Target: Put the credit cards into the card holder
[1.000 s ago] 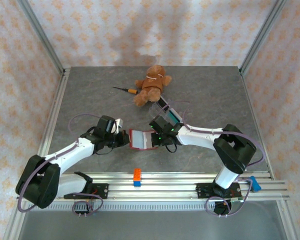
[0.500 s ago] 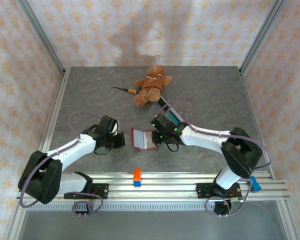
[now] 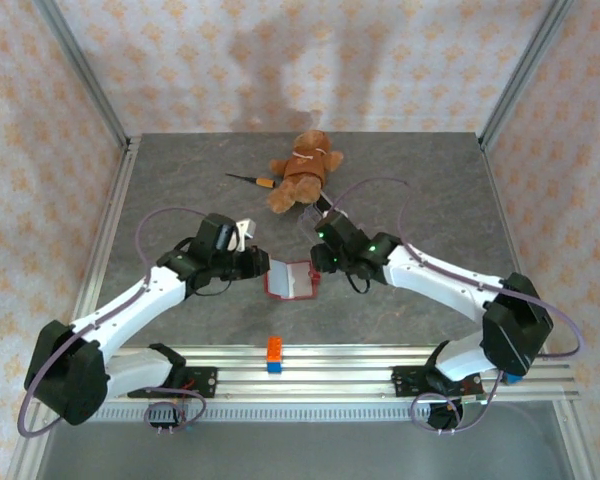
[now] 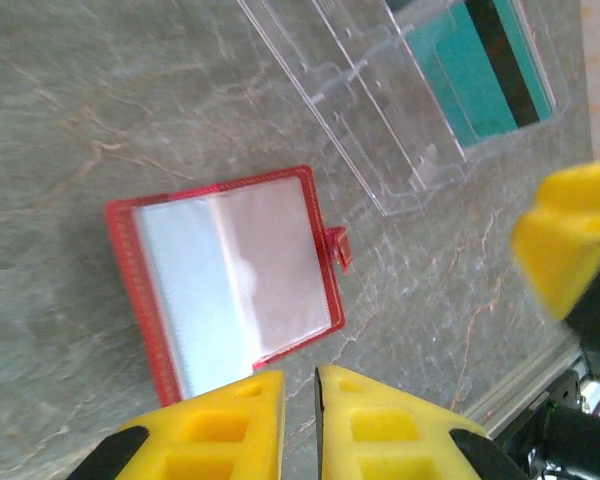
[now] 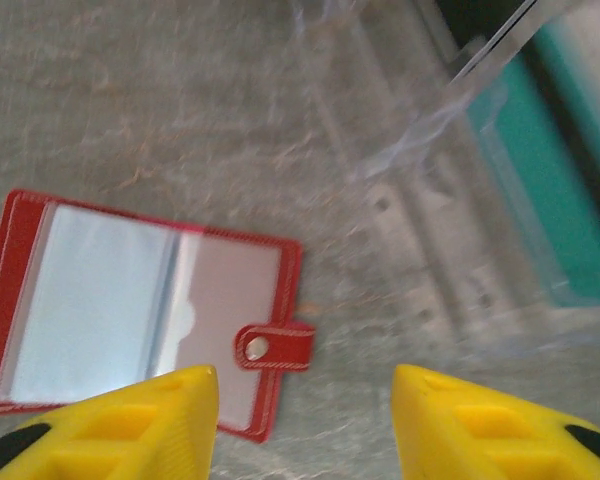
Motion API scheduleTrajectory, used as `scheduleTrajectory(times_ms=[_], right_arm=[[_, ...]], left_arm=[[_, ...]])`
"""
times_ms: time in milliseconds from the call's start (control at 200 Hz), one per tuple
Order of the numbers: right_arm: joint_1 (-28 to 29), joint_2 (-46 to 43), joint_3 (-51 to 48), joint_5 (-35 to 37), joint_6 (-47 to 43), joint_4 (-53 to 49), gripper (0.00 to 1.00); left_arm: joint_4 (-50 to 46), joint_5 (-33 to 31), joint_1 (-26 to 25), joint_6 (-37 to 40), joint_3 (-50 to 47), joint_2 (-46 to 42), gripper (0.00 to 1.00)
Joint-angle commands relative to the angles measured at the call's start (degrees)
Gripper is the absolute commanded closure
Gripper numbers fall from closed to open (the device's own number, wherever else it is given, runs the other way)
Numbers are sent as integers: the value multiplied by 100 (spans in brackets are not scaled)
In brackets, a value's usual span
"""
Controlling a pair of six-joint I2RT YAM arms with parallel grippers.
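Note:
The dark red card holder (image 3: 292, 281) (image 4: 230, 280) (image 5: 130, 310) lies open and flat on the grey table, with its clear pockets up and its snap tab (image 5: 275, 346) sticking out. My left gripper (image 3: 263, 265) (image 4: 300, 385) hovers at its left edge, jaws parted by a narrow slit with nothing in them. At the holder's right edge my right gripper (image 3: 318, 264) (image 5: 305, 410) stands half open and empty, just off the tab. One teal credit card (image 4: 480, 70) (image 5: 560, 200) with a dark stripe sits in the clear acrylic stand (image 4: 380, 110) (image 5: 410, 190).
A brown teddy bear (image 3: 302, 168) and an orange-handled screwdriver (image 3: 250, 180) lie at the back middle. A small orange-and-blue block (image 3: 274, 354) rests on the front rail. Metal frame posts and patterned walls close in the table on three sides.
Both grippers have opened and let go of the card holder, which now lies flat. The right gripper has opened halfway and backed off slightly while its arm stretched out.

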Motion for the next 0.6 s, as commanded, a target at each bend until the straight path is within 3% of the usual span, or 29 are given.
scheduleTrajectory(times_ms=[0, 55, 180, 401, 536, 596], right_arm=[[-306, -188, 370, 603, -529, -607, 46], [-515, -183, 506, 522, -880, -777, 38], [-1116, 27, 929, 21, -1535, -1272, 37], [-2105, 715, 1727, -1812, -2112, -1939, 38], [-2176, 1227, 2119, -1619, -2462, -2181, 39], [-2176, 1407, 2255, -1324, -2615, -2264, 33]], left_arm=[[395, 85, -68, 113, -28, 424, 83], [365, -65, -12, 284, -129, 664, 87], [277, 37, 162, 439, -257, 1131, 90], [334, -55, 223, 511, -330, 1258, 90], [275, -151, 242, 570, -330, 1222, 90], [259, -159, 251, 591, -311, 1189, 90]])
